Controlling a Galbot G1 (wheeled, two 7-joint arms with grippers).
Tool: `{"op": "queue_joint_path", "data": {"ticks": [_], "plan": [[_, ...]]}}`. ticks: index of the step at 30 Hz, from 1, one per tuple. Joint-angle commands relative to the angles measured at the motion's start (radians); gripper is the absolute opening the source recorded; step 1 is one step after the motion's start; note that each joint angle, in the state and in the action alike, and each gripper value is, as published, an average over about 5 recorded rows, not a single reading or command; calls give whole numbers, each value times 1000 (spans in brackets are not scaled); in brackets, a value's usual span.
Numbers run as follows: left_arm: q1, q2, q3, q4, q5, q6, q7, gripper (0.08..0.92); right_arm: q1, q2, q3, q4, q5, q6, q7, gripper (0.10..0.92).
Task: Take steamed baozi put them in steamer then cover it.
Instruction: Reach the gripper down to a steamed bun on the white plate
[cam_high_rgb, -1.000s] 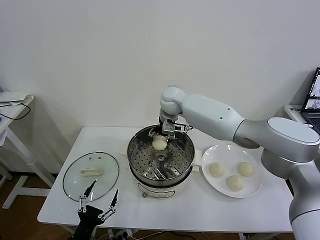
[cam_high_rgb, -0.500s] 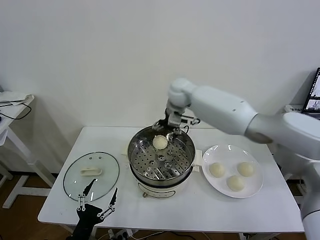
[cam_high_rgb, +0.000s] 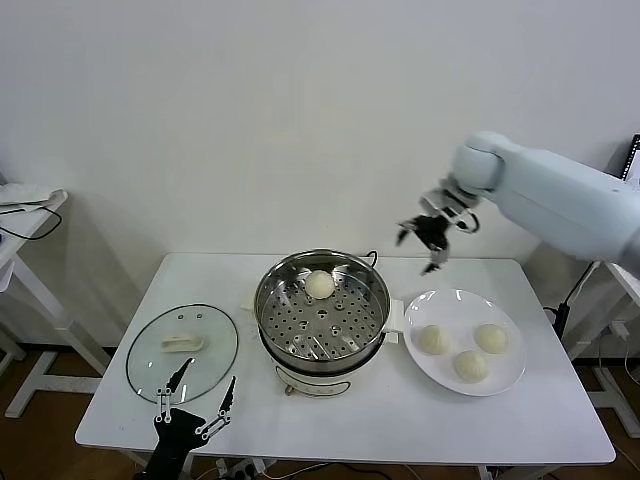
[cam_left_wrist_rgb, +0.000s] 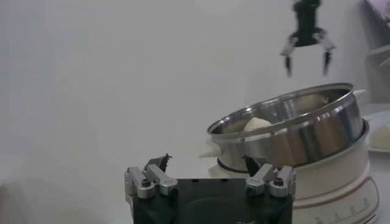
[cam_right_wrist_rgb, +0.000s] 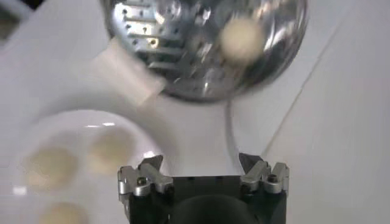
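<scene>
Jaws spread and empty, the right gripper (cam_high_rgb: 432, 240) hangs above the table between steamer (cam_high_rgb: 322, 318) and plate (cam_high_rgb: 506, 382). One baozi (cam_high_rgb: 319, 285) lies inside; three wait on the plate, so a descent there looks next. The left gripper (cam_high_rgb: 195, 405) idles, jaws apart, by the glass cover (cam_high_rgb: 181, 352).

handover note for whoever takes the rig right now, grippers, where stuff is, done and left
Right gripper: open, empty, in the air above the gap between steamer and plate.
Left gripper: open, empty, parked in the air at the table's front edge, by the cover.
Steamer: centre of the table, uncovered, one baozi on its perforated tray at the back.
Plate: right of the steamer, holding three baozi.
Cover: flat on the table, left of the steamer.
Done: one bun in.
Left: move the three buns, then put the cover on.
</scene>
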Motion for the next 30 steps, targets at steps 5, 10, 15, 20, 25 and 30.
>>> {"op": "queue_joint_path", "data": {"ticks": [5,10,15,20,25,30], "plan": [[-1,-2,0,13,8,2,-1,823,-165,-138,-75,62,104,-198,103,823],[-4,3,1,21,16,2,-1,823,-225,-96,-32,23,82,-199,155,823],[-1,-1,1,24,16,-2,-2,823,-266,-56,-2,-6,63,-200,205,823],[2,-7,4,25,16,-2,-5,823,-302,-14,32,-45,60,-196,225,823],[2,-6,0,27,16,-4,-5,823,-314,14,37,-59,56,-194,234,823],[3,-7,0,28,15,-6,-5,823,-324,29,39,-66,43,-192,239,823]]}}
